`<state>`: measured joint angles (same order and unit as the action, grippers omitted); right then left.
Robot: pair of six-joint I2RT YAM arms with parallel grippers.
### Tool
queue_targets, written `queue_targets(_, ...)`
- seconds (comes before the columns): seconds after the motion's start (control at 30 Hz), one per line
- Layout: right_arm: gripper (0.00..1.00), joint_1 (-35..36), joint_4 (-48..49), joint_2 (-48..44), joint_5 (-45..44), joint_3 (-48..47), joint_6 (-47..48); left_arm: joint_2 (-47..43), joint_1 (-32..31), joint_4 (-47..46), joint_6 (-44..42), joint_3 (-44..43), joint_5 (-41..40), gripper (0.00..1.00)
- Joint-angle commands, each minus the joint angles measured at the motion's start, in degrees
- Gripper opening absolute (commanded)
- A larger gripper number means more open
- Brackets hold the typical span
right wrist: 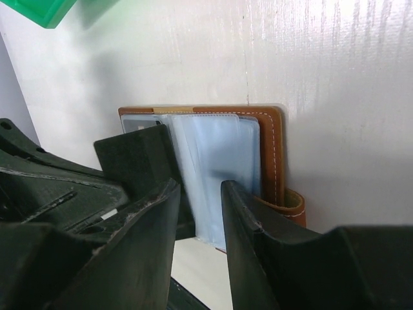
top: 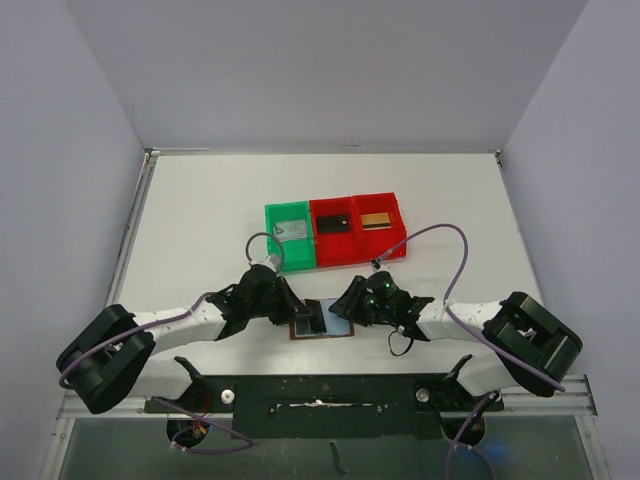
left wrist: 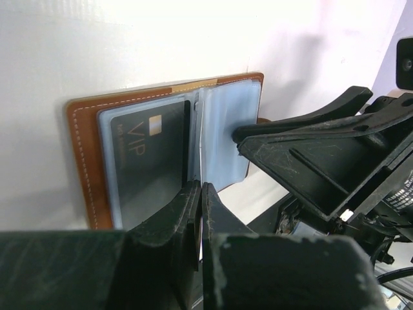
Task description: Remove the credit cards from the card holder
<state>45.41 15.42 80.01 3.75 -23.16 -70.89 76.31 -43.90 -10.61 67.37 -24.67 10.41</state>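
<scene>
Card holder (top: pixel 322 322) lies open and flat on the counter (top: pixel 200 220), at the near edge between the two arms. It is well short of the green bin (top: pixel 274 252) and the two red bins (top: pixel 392 240).

- Contents: a black VIP card (left wrist: pixel 151 168) sits in the left sleeve. Right sleeve panel (right wrist: pixel 216 155) looks pale and see-through, with no card showing there. Whether other leaves hide more cards I cannot tell.
- Left tool (left wrist: pixel 200 206): clenched to a thin slit at the holder's near edge by the fold. A black card lifted out of the holder runs edge-on into the slit, so it reads as pinching that card and not the VIP one.
- Right tool (right wrist: pixel 200 190): released, fingers apart over the right panel. In the left wrist view one tip bears on that panel, pinning it.

Handling, as judged:
- Card is light, stiff, thin and slick. It should slide out along the sleeve's length if pulled straight, and bind if cocked.
- Sleeves are soft film that will buckle and lift with the card.
- The holder is light enough to drag across the counter, so one tool must hold it down.
- Best hold on the card is any edge exposed at the sleeve mouth, pinched across its faces.
- Pin the holder at the leather border or near the side tab (right wrist: pixel 292 205), clear of the card's path.
</scene>
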Motion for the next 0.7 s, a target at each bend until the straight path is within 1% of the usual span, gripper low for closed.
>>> queue_targets(0.0,0.37,-0.4,-8.7,-1.94,-1.43,0.09,4.66,-5.9,1.55,4.62,-2.83,0.06,-1.15,0.0)
queue_targets(0.1,0.42,-0.42,-9.98,-5.17,-1.16,-1.98,8.21,-10.11,2.37,6.03,-4.15,0.33,-1.16,0.0)
queue_targets(0.17,0.51,-0.41,-11.11,-7.49,-1.43,-3.8,10.51,-12.53,2.93,6.15,-4.97,0.59,-1.06,0.0)
queue_targets(0.27,0.59,-0.37,-12.06,-10.87,-1.52,-5.66,13.58,-15.69,3.93,6.1,-5.85,0.78,-0.91,0.0)
queue_targets(0.43,0.62,-0.41,-12.06,-12.86,-0.24,-7.82,15.76,-19.92,4.85,6.33,-7.84,-0.35,-1.18,0.0)
queue_targets(0.6,0.71,-0.32,-10.13,-15.16,0.35,-7.19,16.52,-22.58,5.04,6.35,-11.37,-2.34,-0.99,0.0)
queue_targets(0.67,0.73,-0.41,-6.45,-16.79,1.57,-5.54,17.95,-23.12,5.13,5.87,-12.59,-2.62,-0.34,0.0)
